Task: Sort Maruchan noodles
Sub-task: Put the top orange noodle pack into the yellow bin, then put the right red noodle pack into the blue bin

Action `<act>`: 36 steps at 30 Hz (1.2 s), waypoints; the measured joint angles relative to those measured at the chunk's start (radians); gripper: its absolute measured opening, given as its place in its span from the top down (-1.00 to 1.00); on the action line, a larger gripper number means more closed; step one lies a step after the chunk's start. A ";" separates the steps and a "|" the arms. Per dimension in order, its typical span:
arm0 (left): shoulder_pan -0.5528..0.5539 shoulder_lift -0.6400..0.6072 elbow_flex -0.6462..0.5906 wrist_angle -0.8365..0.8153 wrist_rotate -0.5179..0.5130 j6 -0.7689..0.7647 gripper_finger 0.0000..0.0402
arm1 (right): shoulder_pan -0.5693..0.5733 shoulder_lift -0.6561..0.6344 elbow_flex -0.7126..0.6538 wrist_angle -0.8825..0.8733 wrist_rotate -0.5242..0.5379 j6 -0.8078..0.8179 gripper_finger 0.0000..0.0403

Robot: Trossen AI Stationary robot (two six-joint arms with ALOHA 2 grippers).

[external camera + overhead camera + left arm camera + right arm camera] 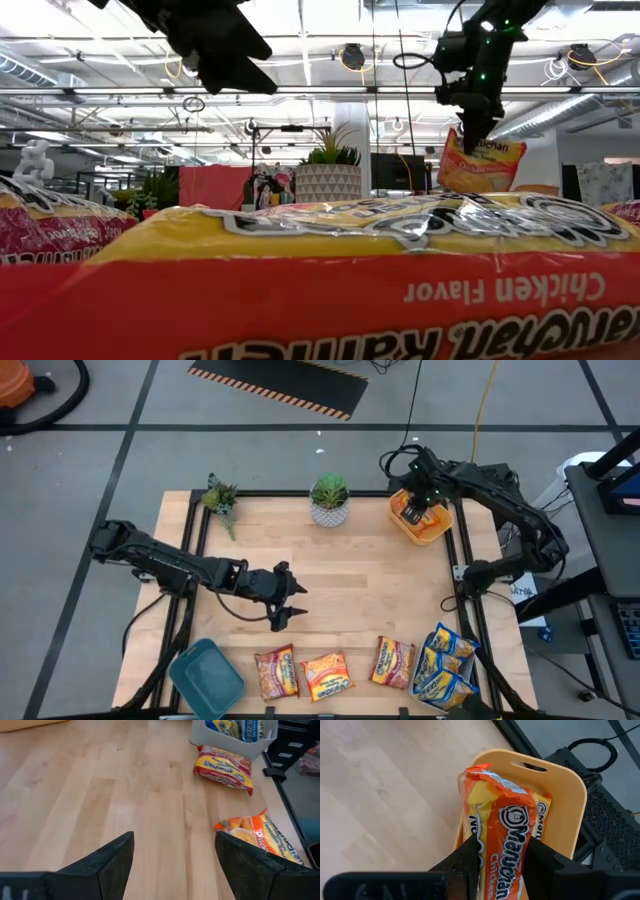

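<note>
Right gripper [500, 851]: fingers pinching orange-yellow packet [506, 815] upright over yellow bin [565, 790], likely for dropping in. Left gripper [287, 603]: fingers spread, mid-bench, probably awaiting next pick. Remaining packets [303, 673] along bench's near edge; blue ones in pale bin [470, 698].

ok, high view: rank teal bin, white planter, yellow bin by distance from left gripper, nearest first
From the left gripper, mid-table:
1. Teal bin, near-left corner.
2. White planter, far edge, centre; close to the teal bin's distance, so a near call.
3. Yellow bin, far-right corner.
</note>
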 joint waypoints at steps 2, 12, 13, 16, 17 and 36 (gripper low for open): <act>-0.011 0.000 0.000 -0.001 0.000 0.000 -0.40 | -0.010 0.010 0.000 -0.001 -0.004 -0.009 0.50; -0.035 0.000 0.000 -0.006 -0.001 -0.012 -0.40 | -0.021 0.015 0.000 -0.035 0.019 0.000 0.41; -0.035 0.000 0.000 -0.006 -0.001 -0.015 -0.40 | -0.021 0.015 0.000 -0.033 0.040 0.003 0.37; -0.035 0.000 0.000 -0.006 -0.002 -0.030 -0.40 | -0.021 0.015 0.000 -0.024 0.101 0.013 0.23; -0.035 0.000 0.000 -0.006 -0.002 -0.033 -0.40 | -0.021 0.015 0.000 -0.016 0.110 0.013 0.17; -0.035 0.000 0.000 -0.006 -0.002 -0.027 -0.40 | -0.013 0.005 0.000 -0.018 0.330 0.053 -0.18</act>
